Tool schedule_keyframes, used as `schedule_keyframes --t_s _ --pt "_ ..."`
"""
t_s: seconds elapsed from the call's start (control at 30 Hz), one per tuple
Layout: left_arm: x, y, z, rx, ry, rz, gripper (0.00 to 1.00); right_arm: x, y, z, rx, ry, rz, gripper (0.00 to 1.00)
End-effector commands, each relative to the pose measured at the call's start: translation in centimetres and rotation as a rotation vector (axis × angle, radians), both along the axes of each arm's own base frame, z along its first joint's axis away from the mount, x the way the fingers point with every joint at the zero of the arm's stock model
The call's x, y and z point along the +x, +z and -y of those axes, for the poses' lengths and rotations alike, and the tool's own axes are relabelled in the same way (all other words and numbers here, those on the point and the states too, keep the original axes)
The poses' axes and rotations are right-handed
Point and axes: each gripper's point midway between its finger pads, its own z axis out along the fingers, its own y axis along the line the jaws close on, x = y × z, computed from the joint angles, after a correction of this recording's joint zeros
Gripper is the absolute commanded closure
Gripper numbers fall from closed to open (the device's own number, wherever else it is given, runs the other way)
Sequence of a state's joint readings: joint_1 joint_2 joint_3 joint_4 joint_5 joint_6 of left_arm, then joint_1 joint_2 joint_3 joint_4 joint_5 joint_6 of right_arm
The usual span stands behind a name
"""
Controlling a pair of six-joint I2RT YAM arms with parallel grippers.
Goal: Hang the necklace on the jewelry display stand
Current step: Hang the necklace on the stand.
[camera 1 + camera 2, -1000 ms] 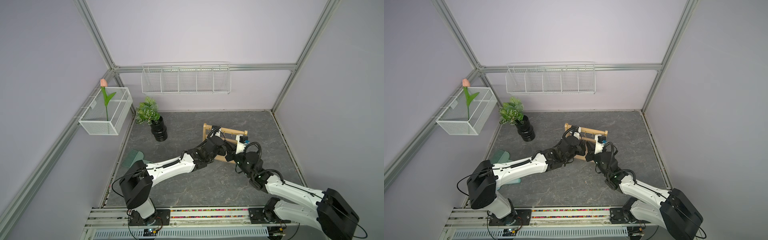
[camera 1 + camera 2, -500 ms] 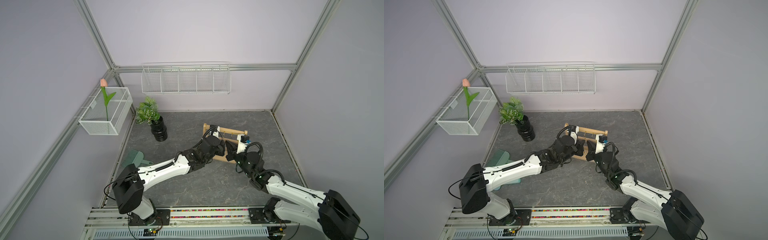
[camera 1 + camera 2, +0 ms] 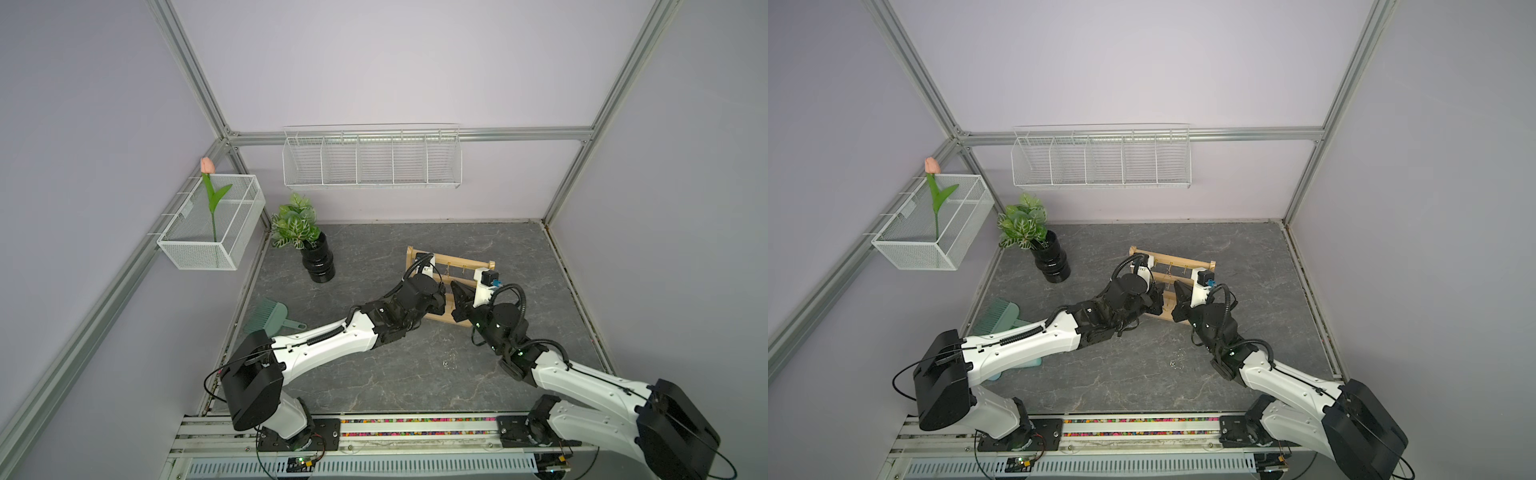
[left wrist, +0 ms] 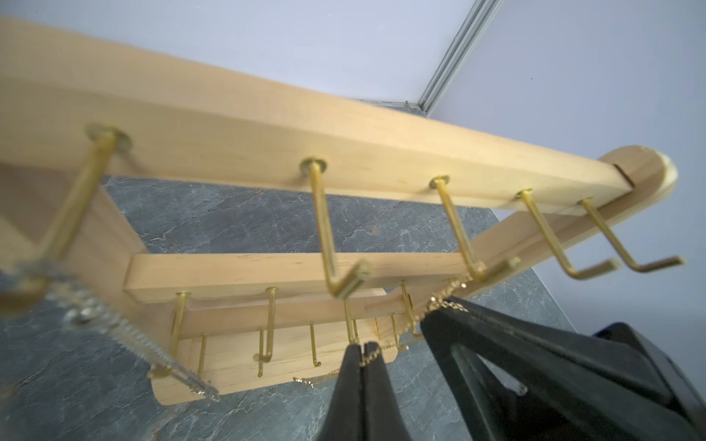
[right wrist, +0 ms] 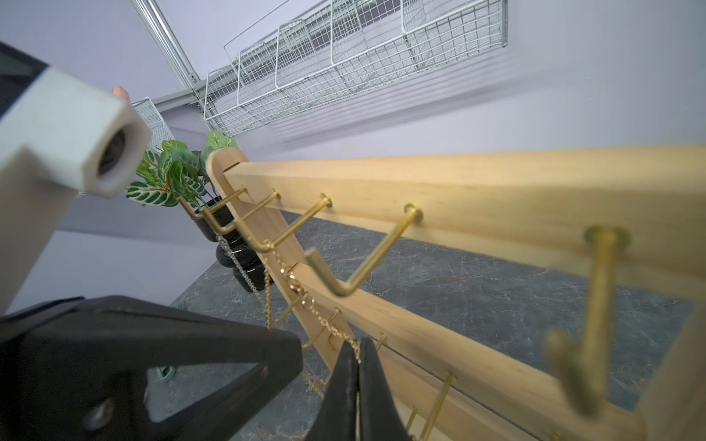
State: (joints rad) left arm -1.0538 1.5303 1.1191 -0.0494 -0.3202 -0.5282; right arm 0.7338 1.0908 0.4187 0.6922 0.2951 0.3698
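The left gripper [image 4: 361,353] is pinched shut on the necklace [image 4: 439,301] by the stand [image 4: 344,152]; the right gripper [image 5: 359,355] is clamped on it too. It hangs from a top hook [image 5: 294,225].

The left arm [image 3: 332,347] wears glossy white moulded shells dotted with small dark screw holes, set between boxy matte black joint housings. A ribbed black cable conduit [image 3: 326,336] runs along it. The right arm [image 3: 590,384] matches, with thin black cables looping off it and tiny green lights on its black wrist. A white wrist camera block [image 5: 57,126] carries a round dark lens. The left gripper [image 4: 361,349] and right gripper [image 5: 359,343] have matte black wedge fingers.
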Motion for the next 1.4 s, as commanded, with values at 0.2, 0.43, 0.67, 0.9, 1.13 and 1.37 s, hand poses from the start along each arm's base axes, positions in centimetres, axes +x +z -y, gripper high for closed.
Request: schedule_keyframes --t_s 0.2,0.43,0.67,0.9,1.13,1.37 --pt "1.4 -1.1 -0.2 0.052 0.072 0.008 1.0 0.3 1.0 -0.5 0.04 0.012 0.042 0.93" --pt "1.8 -1.6 0.5 0.062 0.071 0.003 1.0 0.6 1.3 -0.4 0.041 0.001 0.049 0.93" --pt "2.0 -2.4 0.5 0.094 0.082 -0.016 1.0 0.7 1.5 -0.3 0.047 -0.01 0.061 0.93" --pt "2.0 -2.4 0.5 0.093 0.088 -0.022 0.95 0.8 1.8 -0.3 0.05 -0.009 0.066 0.82" --pt "1.6 -2.0 0.2 0.086 0.078 -0.024 0.82 0.5 1.8 -0.3 0.05 0.002 0.059 0.76" --pt "0.8 -1.1 -0.1 0.068 0.059 -0.02 0.7 -0.3 2.2 0.3 0.05 0.003 0.059 0.67"
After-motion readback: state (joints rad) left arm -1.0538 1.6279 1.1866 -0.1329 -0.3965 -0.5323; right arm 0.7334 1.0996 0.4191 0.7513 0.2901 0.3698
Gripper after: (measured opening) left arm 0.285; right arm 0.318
